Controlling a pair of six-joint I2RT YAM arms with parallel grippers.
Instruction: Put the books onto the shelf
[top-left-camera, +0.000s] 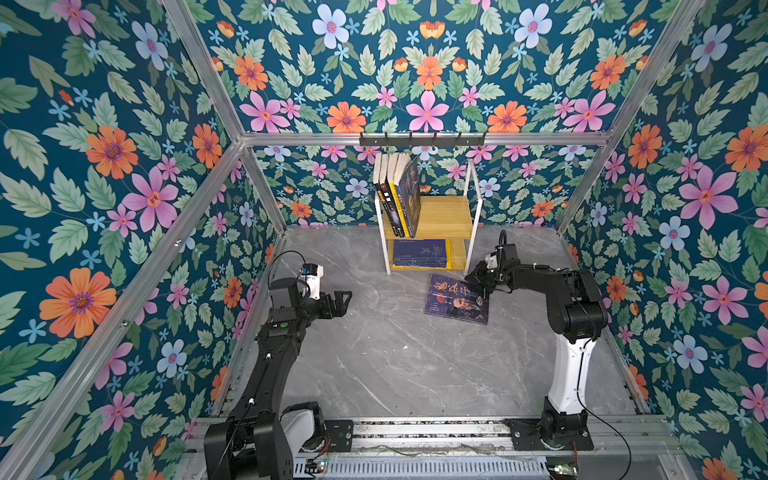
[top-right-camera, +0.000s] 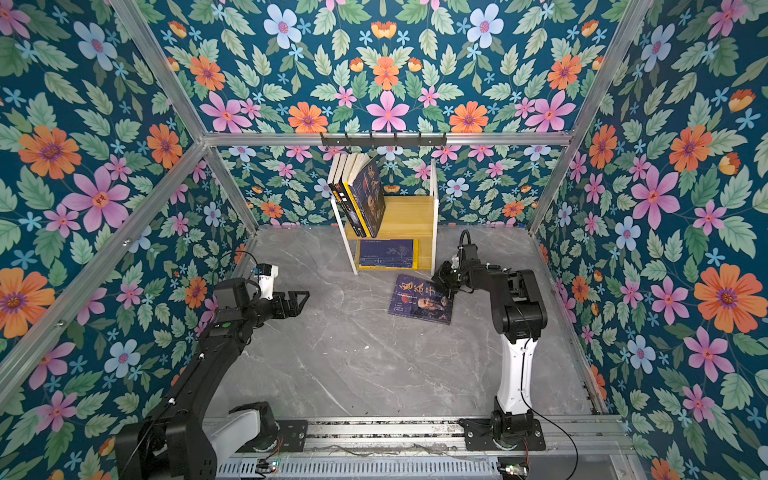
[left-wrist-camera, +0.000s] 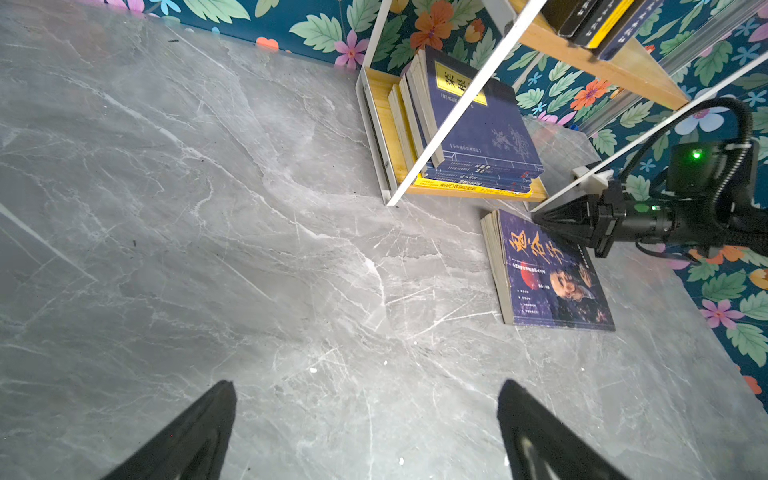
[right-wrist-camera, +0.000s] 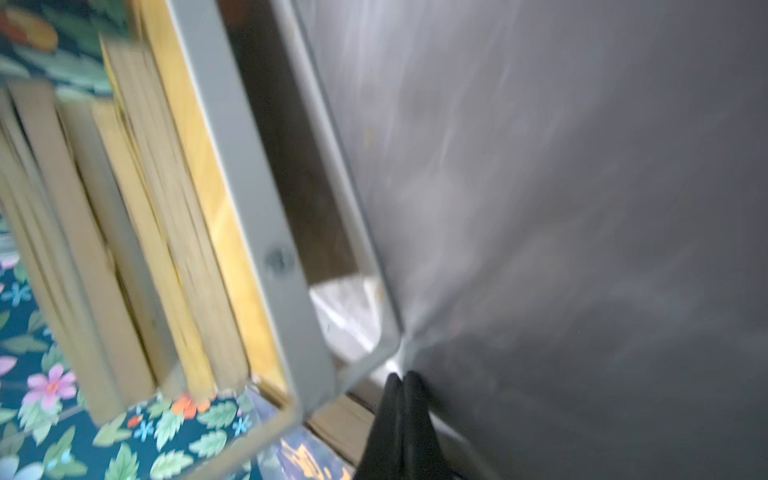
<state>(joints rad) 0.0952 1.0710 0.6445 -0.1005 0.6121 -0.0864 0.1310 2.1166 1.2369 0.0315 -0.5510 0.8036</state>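
Left wrist: purple portrait book (left-wrist-camera: 552, 274); flat

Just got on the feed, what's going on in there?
The shelf holds upright books on its top tier and a flat stack on the lower one. One portrait-cover book lies on the table in front. The right gripper, shut and empty, sits at that book's edge near the shelf's foot; contact is unclear. The left gripper hangs open and empty.

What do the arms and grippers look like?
Both arms are black with a white link: left arm, right arm. The left gripper and right gripper have black tapered fingers. Black cables loop off each wrist; green lights glow on both.
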